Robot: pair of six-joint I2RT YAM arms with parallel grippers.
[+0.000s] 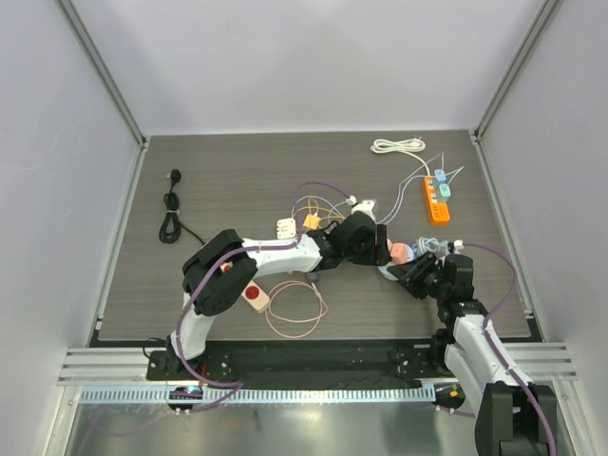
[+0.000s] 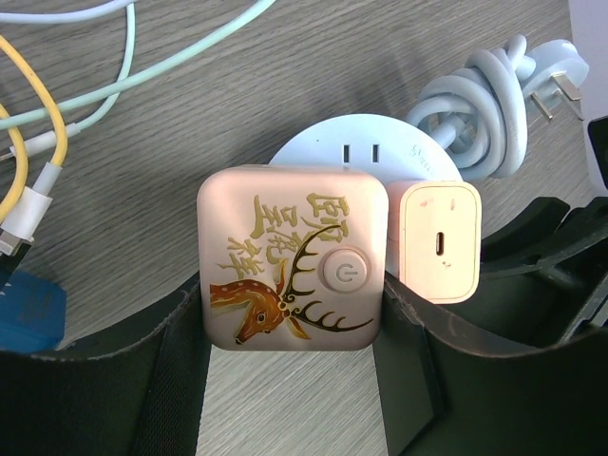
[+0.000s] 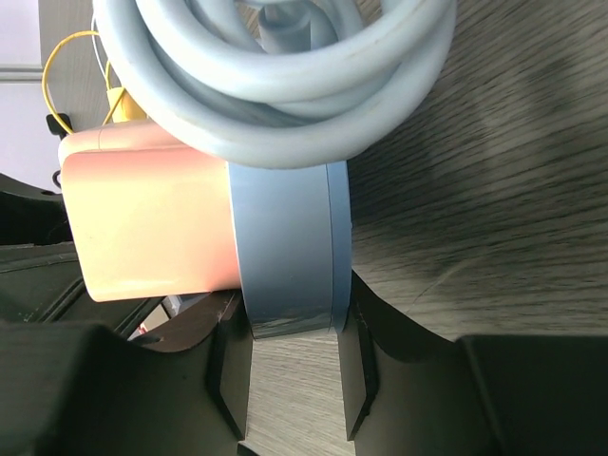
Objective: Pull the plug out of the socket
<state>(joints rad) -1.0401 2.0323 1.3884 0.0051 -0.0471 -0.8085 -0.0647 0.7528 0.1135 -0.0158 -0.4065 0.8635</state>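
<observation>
1. Task item. The plug point(image 2: 285, 256) was a pink square unit seated on the round white socket point(image 2: 361, 142), near the middle of the tabletop point(image 1: 228, 180) and towards its right side. Its face carried a brown and gold deer figure, gold Chinese characters that could not be read with certainty, and a round button marked with a power symbol.

2. Adjacent item. A smaller pink charger point(image 2: 439, 242) with one oval port sat on the same socket, touching the plug's right side. The socket's white cable point(image 2: 484, 104) lay knotted in a coil just beside the socket, its pronged end exposed.

3. Left pincer point(image 2: 294, 328). Its two black fingers point(image 2: 171, 380) were pressed against opposite sides of the plug, pinching it.

4. Right pincer point(image 3: 293, 380). Its fingers point(image 3: 356, 361) were clamped across the socket's rim, one on each flat side of the disc. In the right wrist view a pink body stood on the disc, and which of the two it was could not be determined.

5. Surroundings. A yellow lead point(image 2: 38, 180) and mint leads point(image 2: 142, 76) lay to the left. An orange power strip point(image 1: 436, 201) lay well apart at the far right.
</observation>
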